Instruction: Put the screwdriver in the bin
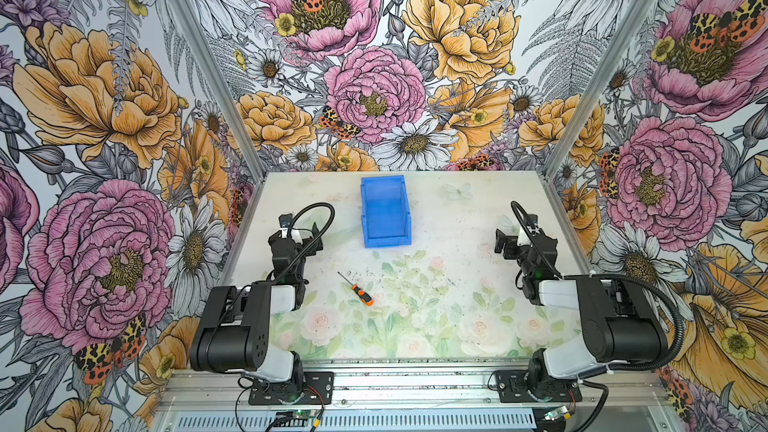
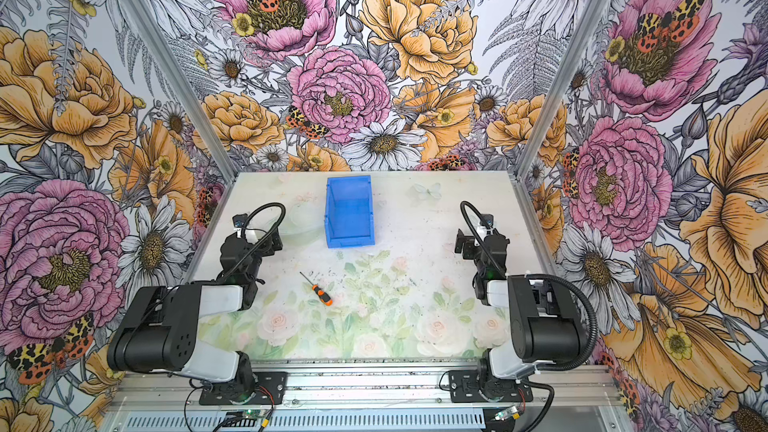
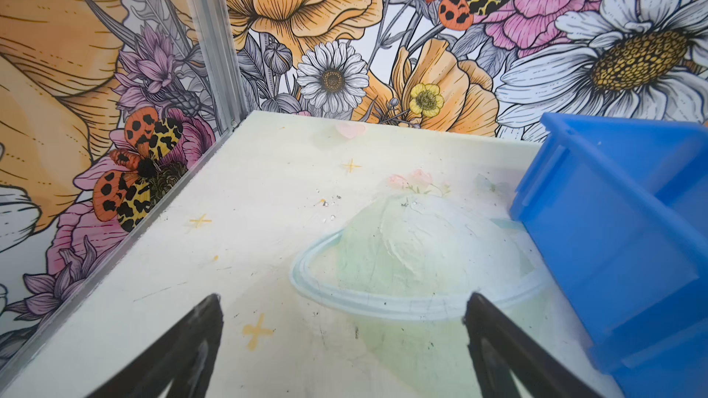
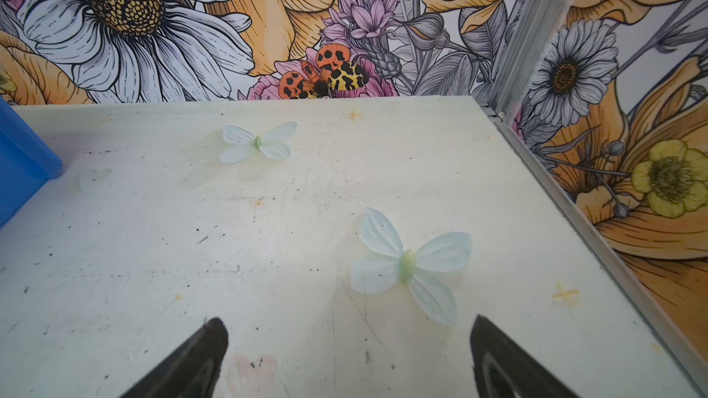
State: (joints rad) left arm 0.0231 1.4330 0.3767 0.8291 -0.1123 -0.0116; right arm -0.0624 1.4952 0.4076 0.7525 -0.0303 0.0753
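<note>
**Operator:** Identify the task item.

**Technician:** The screwdriver [image 1: 356,289] [image 2: 316,288] is small. It has an orange-and-black handle and a thin dark shaft. Any marking on the handle is too small to read.

**Operator:** State its position.

**Technician:** In both top views it lies flat on the table [image 1: 436,222], nearer the left arm. The shaft points toward the far left and the handle toward the near right. It is well apart from the bin [image 1: 386,218] [image 2: 349,214], on the bin's near side, with bare printed tabletop between the two.

**Operator:** Describe the bin.

**Technician:** It is bright blue, rectangular and open-topped. It stands upright near the back wall, with its lower front lip toward the arm bases.

**Operator:** Report the grippers.

**Technician:** The left gripper [image 3: 343,302] has its jaws spread wide with nothing between them. It sits above the table near the bin's left wall [image 3: 613,243]. The right gripper [image 4: 348,322] is likewise spread wide and carries nothing. It is well apart from the bin, whose corner [image 4: 23,162] shows at the edge of the right wrist view.

**Operator:** List the surroundings.

**Technician:** The tabletop carries a faded floral print, a pale printed butterfly [image 4: 406,262], yellow cross marks [image 3: 257,331] and dark scuffs. Floral wall panels [image 1: 374,76] on aluminium posts [image 3: 208,44] enclose the cell.
</note>
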